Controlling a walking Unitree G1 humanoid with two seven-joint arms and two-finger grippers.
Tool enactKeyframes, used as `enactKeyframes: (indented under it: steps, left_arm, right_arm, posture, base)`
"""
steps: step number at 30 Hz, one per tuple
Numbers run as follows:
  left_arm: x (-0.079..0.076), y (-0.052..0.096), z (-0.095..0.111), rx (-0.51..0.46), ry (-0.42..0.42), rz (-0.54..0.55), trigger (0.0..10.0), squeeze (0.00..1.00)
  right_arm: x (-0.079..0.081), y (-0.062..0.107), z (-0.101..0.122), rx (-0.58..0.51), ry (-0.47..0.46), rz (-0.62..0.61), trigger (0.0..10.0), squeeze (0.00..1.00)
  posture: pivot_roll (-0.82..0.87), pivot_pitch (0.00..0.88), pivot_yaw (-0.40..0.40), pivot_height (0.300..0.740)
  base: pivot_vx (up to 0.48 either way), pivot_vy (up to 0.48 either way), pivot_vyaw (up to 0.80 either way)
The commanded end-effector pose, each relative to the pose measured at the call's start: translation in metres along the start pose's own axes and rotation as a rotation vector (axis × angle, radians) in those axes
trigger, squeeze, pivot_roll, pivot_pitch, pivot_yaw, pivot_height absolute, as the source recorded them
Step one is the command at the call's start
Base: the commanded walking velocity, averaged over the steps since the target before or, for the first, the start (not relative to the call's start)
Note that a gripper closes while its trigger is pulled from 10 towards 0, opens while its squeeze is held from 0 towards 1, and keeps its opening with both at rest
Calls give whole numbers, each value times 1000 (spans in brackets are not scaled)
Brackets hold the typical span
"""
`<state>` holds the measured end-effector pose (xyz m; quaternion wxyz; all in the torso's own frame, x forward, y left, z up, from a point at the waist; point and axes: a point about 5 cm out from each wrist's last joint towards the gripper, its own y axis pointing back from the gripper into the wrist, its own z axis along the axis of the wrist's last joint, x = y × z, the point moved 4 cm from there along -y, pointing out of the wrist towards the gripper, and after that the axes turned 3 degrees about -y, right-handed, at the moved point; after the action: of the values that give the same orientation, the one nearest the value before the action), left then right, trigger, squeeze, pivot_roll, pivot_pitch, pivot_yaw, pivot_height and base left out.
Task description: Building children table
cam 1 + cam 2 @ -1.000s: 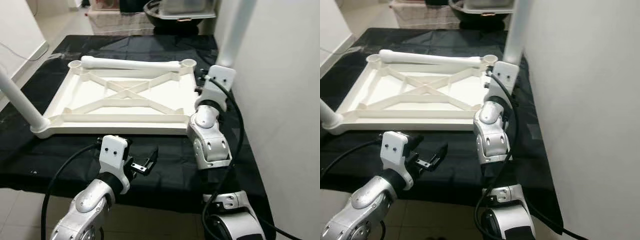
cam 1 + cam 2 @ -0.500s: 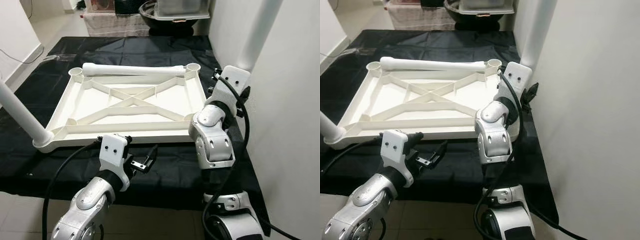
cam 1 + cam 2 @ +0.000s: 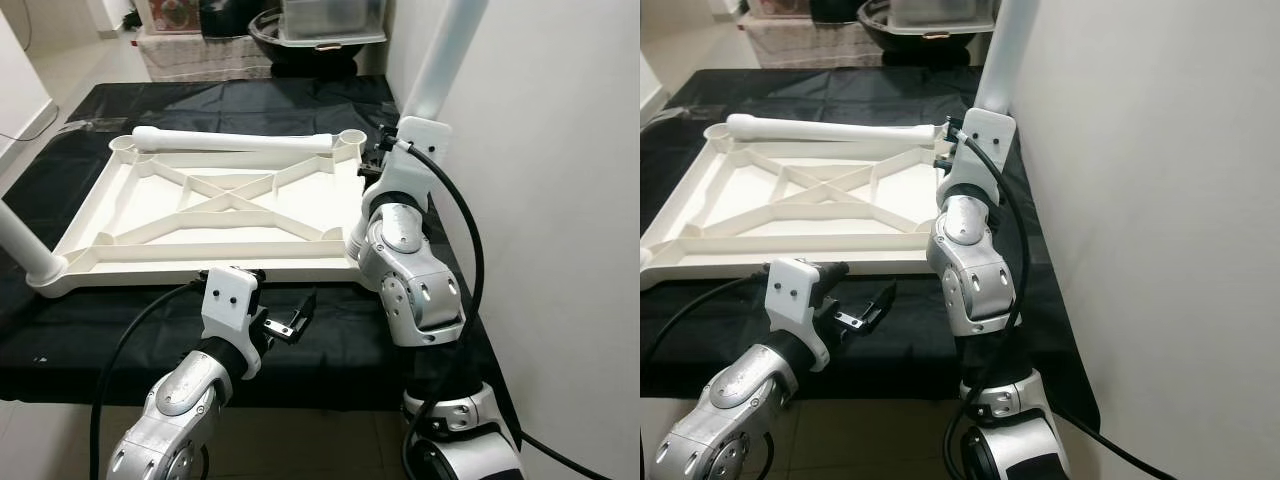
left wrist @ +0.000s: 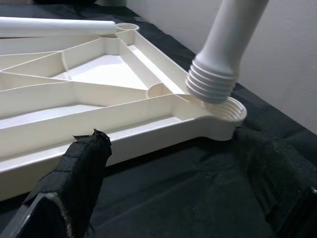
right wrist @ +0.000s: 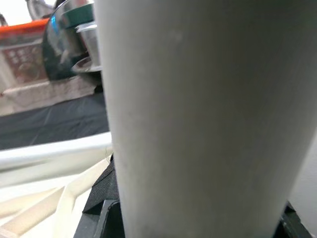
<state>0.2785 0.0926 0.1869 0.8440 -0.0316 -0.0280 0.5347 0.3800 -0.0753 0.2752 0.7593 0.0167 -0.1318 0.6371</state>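
Observation:
A white tabletop [image 3: 200, 262] lies upside down on a black cloth. One white leg [image 3: 20, 240] stands in its near-left corner. A loose leg [image 3: 235, 142] lies along the far edge. My right gripper [image 3: 385, 160] is shut on a third leg [image 3: 440, 60], held nearly upright by the table's right side. In the left wrist view this leg's threaded end [image 4: 213, 84] hangs tilted just over the near-right corner socket [image 4: 233, 111]. My left gripper [image 3: 300, 318] is open, low over the cloth in front of the tabletop's near edge, holding nothing.
A white wall [image 3: 560, 200] runs close along the right side. Bins and a dark basin [image 3: 320, 25] stand behind the table. The black cloth [image 3: 100, 330] ends at the table's front edge, with tiled floor below.
The camera has shifted. My right arm, still holding the leg, swung out to the right and came back in toward the table's right edge. The left gripper has stayed put.

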Motion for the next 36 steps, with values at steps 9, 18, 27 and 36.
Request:
enactKeyframes:
  steps: [9, 18, 27, 36]
  left_arm:
    - [-1, 3, -7, 30, -8, -17, 10000, 0]
    - [1, 1, -10, 63, -47, -20, 10000, 67]
    - [-3, -11, -12, 92, -106, -46, 10000, 380]
    - [-4, -14, -21, 144, -166, -77, 10000, 0]
  right_arm:
    - [11, 23, -49, 120, -172, 198, 10000, 0]
    - [20, 22, -19, 121, -341, 617, 10000, 0]
    - [31, 49, -15, 129, -374, 821, 10000, 0]
    - [43, 67, -15, 161, -399, 961, 10000, 0]
  posture:
    - [187, 118, -9, 740]
    - [181, 103, -12, 740]
    - [177, 71, -5, 740]
    - [180, 54, -2, 740]
  base:
    - [0, 0, 0]
    - [0, 0, 0]
    - [0, 0, 0]
    - [0, 0, 0]
